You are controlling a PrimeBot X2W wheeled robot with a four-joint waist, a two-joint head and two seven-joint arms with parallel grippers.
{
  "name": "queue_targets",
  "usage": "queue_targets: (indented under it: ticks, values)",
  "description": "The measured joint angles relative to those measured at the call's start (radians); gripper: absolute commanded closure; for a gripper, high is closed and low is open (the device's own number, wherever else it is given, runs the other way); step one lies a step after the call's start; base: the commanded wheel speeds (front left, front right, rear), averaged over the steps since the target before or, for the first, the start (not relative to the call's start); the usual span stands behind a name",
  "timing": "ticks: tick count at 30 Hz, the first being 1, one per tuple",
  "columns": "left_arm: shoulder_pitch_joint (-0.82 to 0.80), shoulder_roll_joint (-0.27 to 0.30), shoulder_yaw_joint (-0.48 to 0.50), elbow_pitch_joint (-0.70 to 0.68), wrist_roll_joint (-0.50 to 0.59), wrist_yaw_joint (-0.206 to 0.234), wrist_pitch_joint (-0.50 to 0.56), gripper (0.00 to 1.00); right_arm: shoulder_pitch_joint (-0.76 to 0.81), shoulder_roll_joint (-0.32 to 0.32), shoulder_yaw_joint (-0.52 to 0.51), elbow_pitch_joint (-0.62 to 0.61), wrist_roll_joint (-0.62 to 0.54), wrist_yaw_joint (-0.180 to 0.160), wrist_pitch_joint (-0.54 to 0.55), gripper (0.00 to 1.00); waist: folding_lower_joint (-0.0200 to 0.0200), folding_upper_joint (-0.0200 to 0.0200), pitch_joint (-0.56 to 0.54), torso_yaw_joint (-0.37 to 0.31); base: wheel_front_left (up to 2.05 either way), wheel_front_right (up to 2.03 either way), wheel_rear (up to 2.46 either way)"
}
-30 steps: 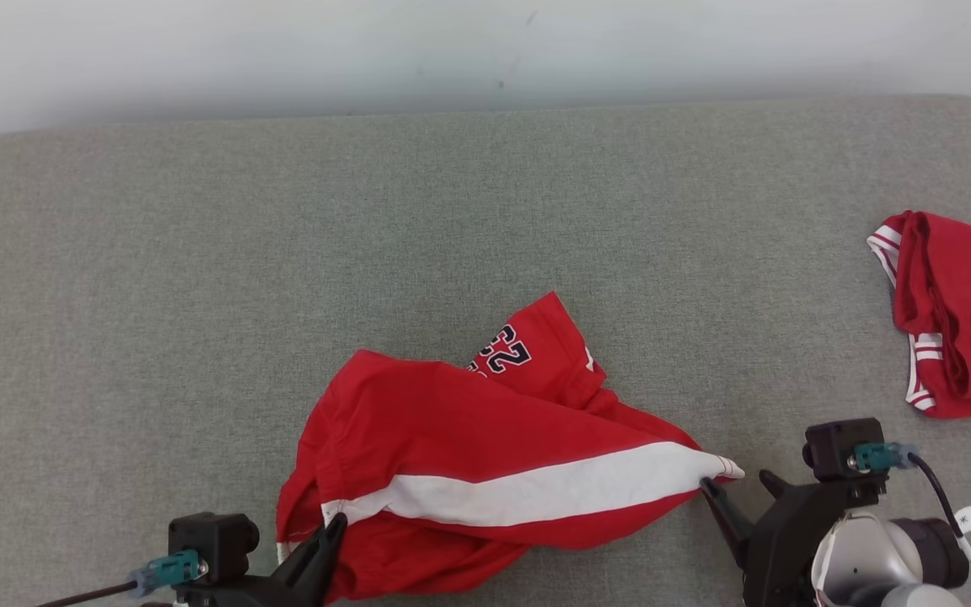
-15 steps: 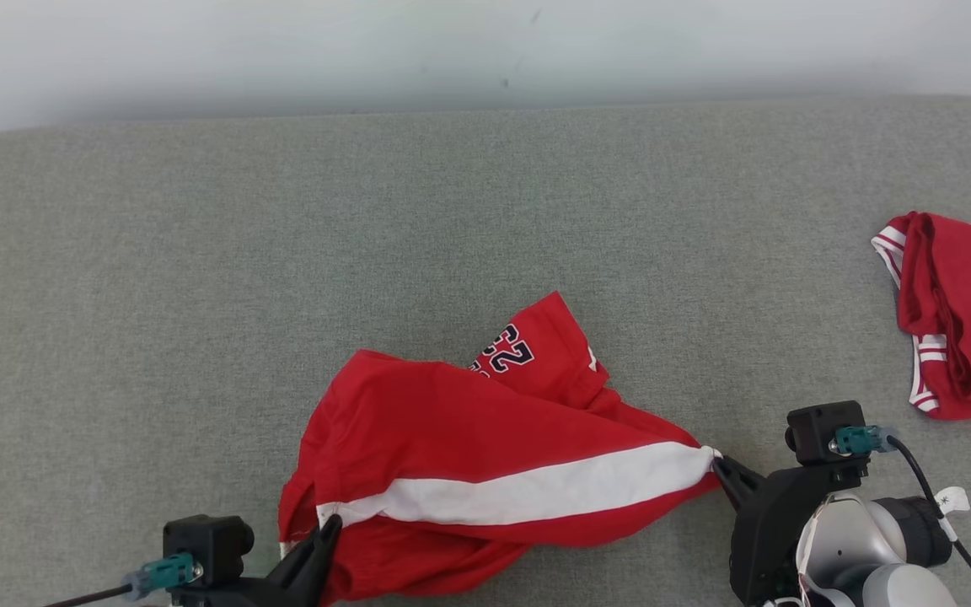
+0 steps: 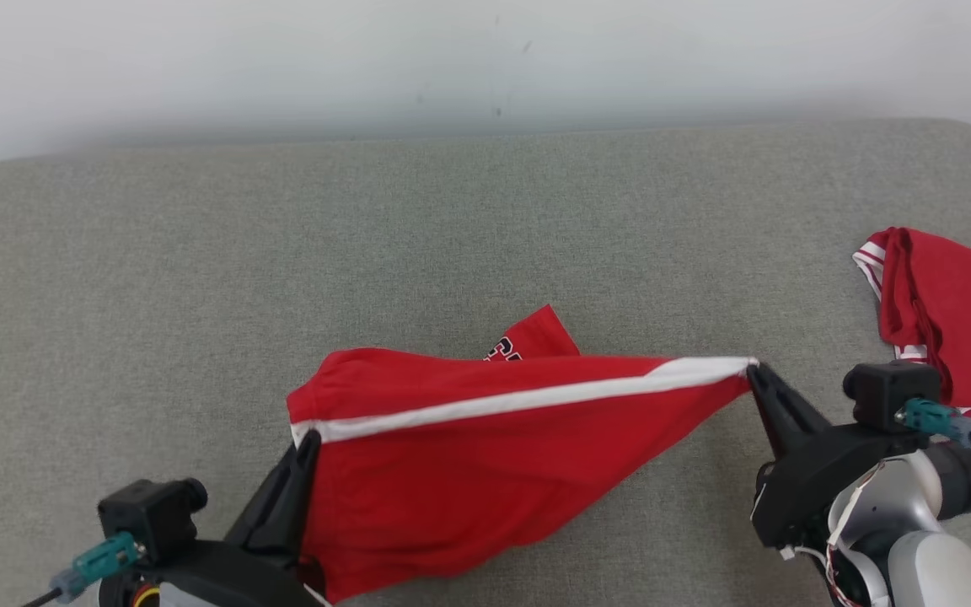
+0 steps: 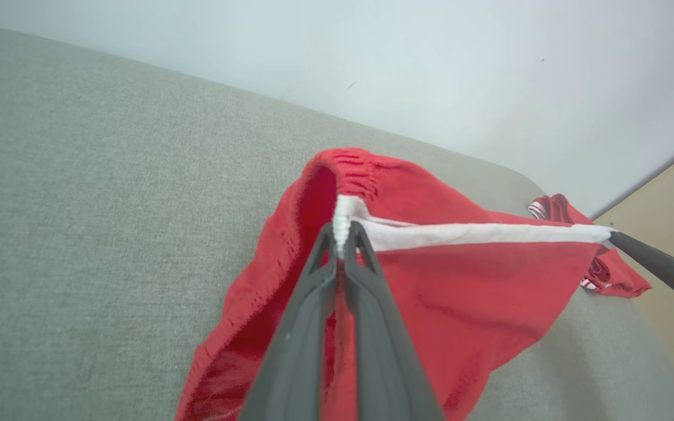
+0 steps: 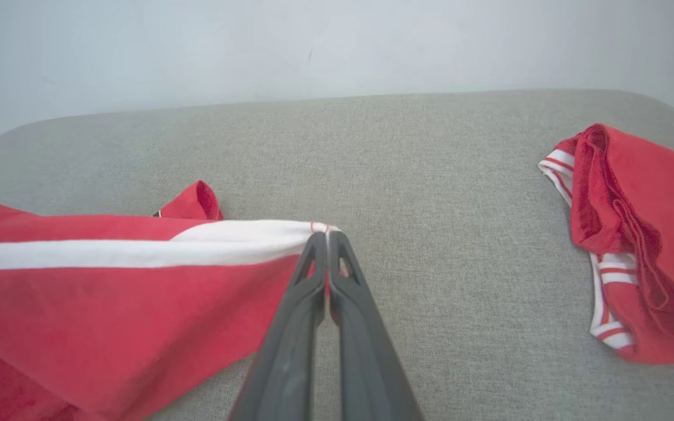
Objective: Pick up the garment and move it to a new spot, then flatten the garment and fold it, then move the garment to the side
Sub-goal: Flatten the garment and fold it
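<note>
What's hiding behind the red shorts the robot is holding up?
A red flap with dark print pokes up behind the shorts, resting on the grey cushion. The rest of the flap and the cushion beneath are covered.

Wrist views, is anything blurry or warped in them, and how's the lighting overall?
Left wrist view: the fingers go soft near the lens, while the red garment beyond is sharp. Right wrist view: the far edge of the grey cushion bows, which is lens distortion. Head view: even, glare-free light, with only a faint shadow under the garment.
</note>
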Motion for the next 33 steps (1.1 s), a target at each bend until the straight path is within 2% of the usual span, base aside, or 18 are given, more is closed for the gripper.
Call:
queue_targets:
  ticks: [12,19,22,33]
  values:
    - [-0.153,-0.045,0.028,-0.099,-0.126,-0.053,-0.05,1.0,-0.089,-0.034,-0.005,-0.078,0.013,0.0,-0.273,1.0,0.0001,0.0,-0.042,-0.004,0.0,0.0,0.0]
    - [-0.321,-0.021,0.073,-0.117,-0.222,-0.07,0.006,1.0,-0.201,-0.056,-0.017,-0.11,-0.012,0.0,-0.31,1.0,0.0001,0.0,-0.062,-0.032,0.0,0.0,0.0]
    - [-0.393,0.019,0.092,-0.101,-0.2,-0.065,0.023,1.0,-0.259,-0.07,-0.011,-0.119,-0.02,0.0,-0.319,1.0,0.0001,0.0,-0.071,-0.047,0.0,0.0,0.0]
    - [-0.499,-0.038,0.108,-0.058,-0.262,-0.061,0.0,1.0,-0.378,-0.077,-0.016,-0.177,-0.039,0.0,-0.396,1.0,0.0001,0.0,-0.086,-0.084,0.0,0.0,0.0]
